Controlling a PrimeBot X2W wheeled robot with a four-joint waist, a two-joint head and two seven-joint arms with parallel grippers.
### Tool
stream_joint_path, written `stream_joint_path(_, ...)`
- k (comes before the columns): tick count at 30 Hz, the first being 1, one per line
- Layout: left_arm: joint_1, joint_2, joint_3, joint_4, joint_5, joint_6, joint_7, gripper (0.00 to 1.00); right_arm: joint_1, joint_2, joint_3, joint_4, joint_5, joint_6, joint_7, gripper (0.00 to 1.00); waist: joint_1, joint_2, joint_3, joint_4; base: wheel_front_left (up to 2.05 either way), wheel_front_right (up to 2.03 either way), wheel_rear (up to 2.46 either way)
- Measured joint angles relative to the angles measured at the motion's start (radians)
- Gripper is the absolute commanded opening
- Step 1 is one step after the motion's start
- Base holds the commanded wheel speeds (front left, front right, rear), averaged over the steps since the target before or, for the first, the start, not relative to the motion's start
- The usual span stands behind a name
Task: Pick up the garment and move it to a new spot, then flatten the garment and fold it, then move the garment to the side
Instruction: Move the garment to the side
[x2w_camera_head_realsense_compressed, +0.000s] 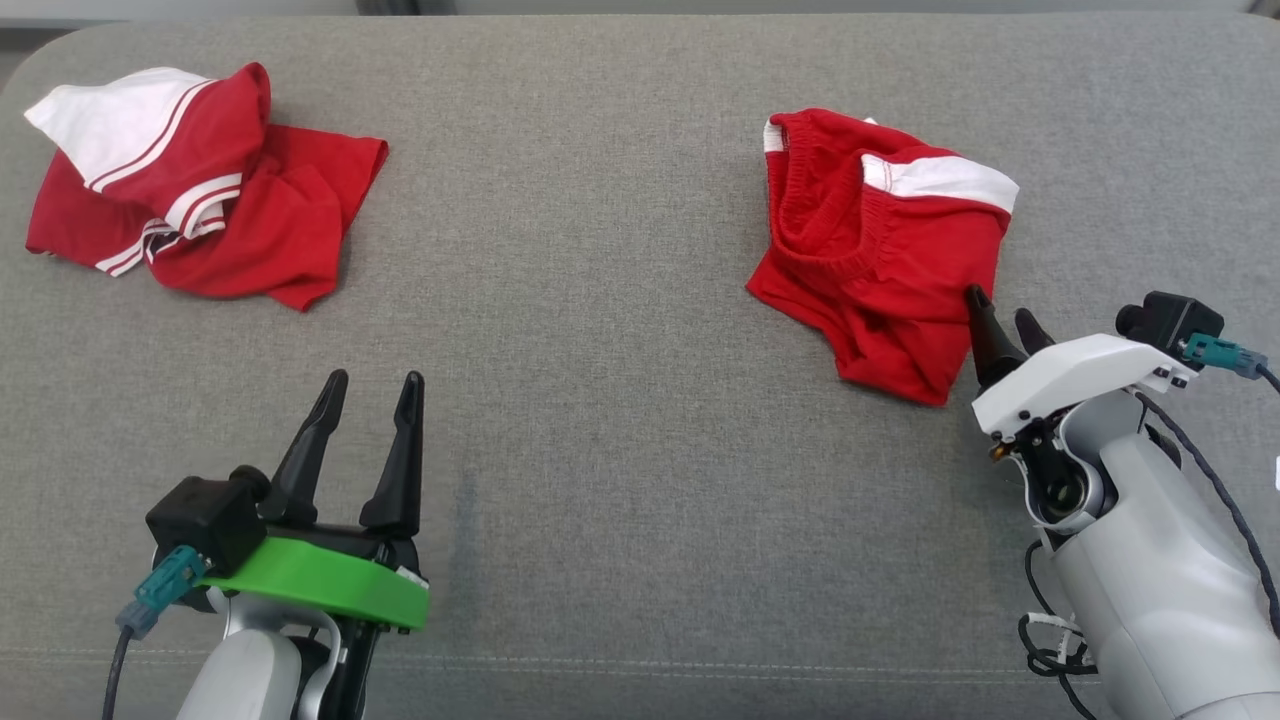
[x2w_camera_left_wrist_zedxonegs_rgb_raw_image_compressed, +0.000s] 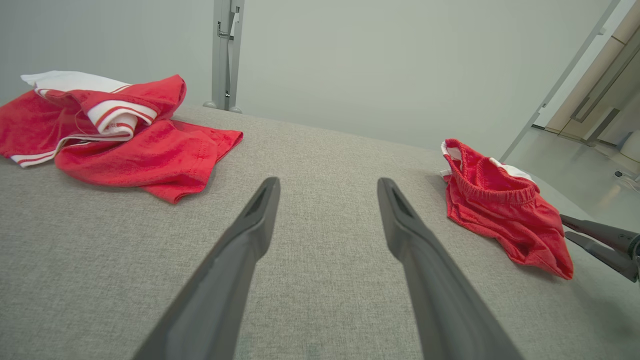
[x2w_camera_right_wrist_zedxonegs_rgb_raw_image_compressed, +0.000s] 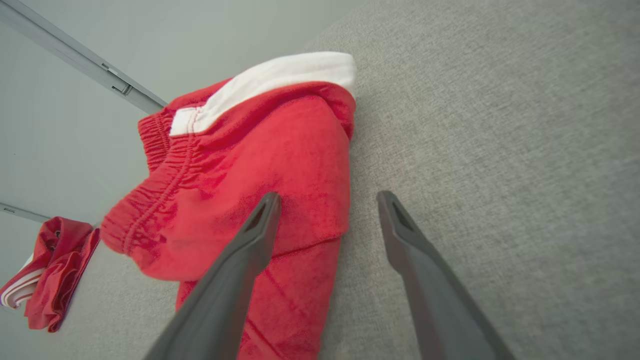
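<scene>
A crumpled red garment (x2w_camera_head_realsense_compressed: 880, 260) with an elastic waistband and a white band lies at the right of the grey fabric surface (x2w_camera_head_realsense_compressed: 620, 300). My right gripper (x2w_camera_head_realsense_compressed: 1000, 308) is open at its near right edge; in the right wrist view one finger (x2w_camera_right_wrist_zedxonegs_rgb_raw_image_compressed: 235, 270) lies over the red cloth (x2w_camera_right_wrist_zedxonegs_rgb_raw_image_compressed: 260, 150) and the other over bare surface, with nothing clamped. The left wrist view shows this garment (x2w_camera_left_wrist_zedxonegs_rgb_raw_image_compressed: 505, 220) with the right gripper (x2w_camera_left_wrist_zedxonegs_rgb_raw_image_compressed: 565, 226) beside it. My left gripper (x2w_camera_head_realsense_compressed: 375, 378) stands open over bare surface at the lower left, its jaws (x2w_camera_left_wrist_zedxonegs_rgb_raw_image_compressed: 328, 182) empty.
A second red garment with white stripes (x2w_camera_head_realsense_compressed: 200, 190) lies bunched at the far left of the surface, also seen as a heap (x2w_camera_left_wrist_zedxonegs_rgb_raw_image_compressed: 125, 135) and as a small pile (x2w_camera_right_wrist_zedxonegs_rgb_raw_image_compressed: 50, 270). A metal post (x2w_camera_left_wrist_zedxonegs_rgb_raw_image_compressed: 225, 50) stands behind the far edge. The surface drops to floor (x2w_camera_left_wrist_zedxonegs_rgb_raw_image_compressed: 575, 165) on the right.
</scene>
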Motion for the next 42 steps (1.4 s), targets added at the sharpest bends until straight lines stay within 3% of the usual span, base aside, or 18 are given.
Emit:
stream_joint_path(10, 0.000, 0.003, 0.008, 0.007, 0.000, -0.001, 0.000, 1.00, -0.058, 0.018, -0.049, 0.099, 0.088, -0.001, 0.062, 1.00, 0.0000, 0.0000, 0.003, 0.015, 0.00, 0.00, 0.00)
stream_joint_path(14, 0.000, 0.003, 0.011, 0.008, 0.000, -0.001, 0.000, 1.00, -0.080, 0.018, -0.066, 0.115, 0.114, 0.018, 0.062, 1.00, 0.0000, 0.0000, 0.007, 0.020, 0.00, 0.00, 0.00)
stream_joint_path(16, -0.001, 0.003, 0.011, 0.008, 0.000, -0.001, 0.000, 1.00, -0.091, 0.020, -0.066, 0.128, 0.123, 0.030, 0.074, 0.59, 0.0000, 0.0000, 0.009, 0.023, 0.00, 0.00, 0.00)
stream_joint_path(18, -0.001, 0.003, 0.010, 0.008, 0.000, -0.001, 0.000, 1.00, -0.099, 0.021, -0.066, 0.138, 0.123, 0.034, 0.075, 0.06, 0.0000, 0.0000, 0.010, 0.024, 0.00, 0.00, 0.00)
stream_joint_path(19, -0.001, 0.003, 0.010, 0.008, 0.000, -0.001, 0.000, 1.00, -0.102, 0.021, -0.066, 0.143, 0.123, 0.038, 0.075, 0.00, 0.0000, 0.0000, 0.010, 0.024, 0.00, 0.00, 0.00)
stream_joint_path(32, -0.004, 0.002, 0.016, 0.011, -0.002, -0.001, 0.000, 1.00, -0.161, 0.009, -0.039, 0.176, 0.117, 0.077, 0.069, 0.00, 0.0000, 0.0000, 0.002, 0.011, 0.00, 0.00, 0.00)
stream_joint_path(42, -0.003, 0.005, 0.022, -0.004, -0.006, -0.001, 0.000, 1.00, -0.223, -0.100, 0.021, 0.173, 0.057, 0.095, 0.124, 0.00, 0.0000, 0.0000, 0.012, -0.028, 0.00, 0.00, 0.00)
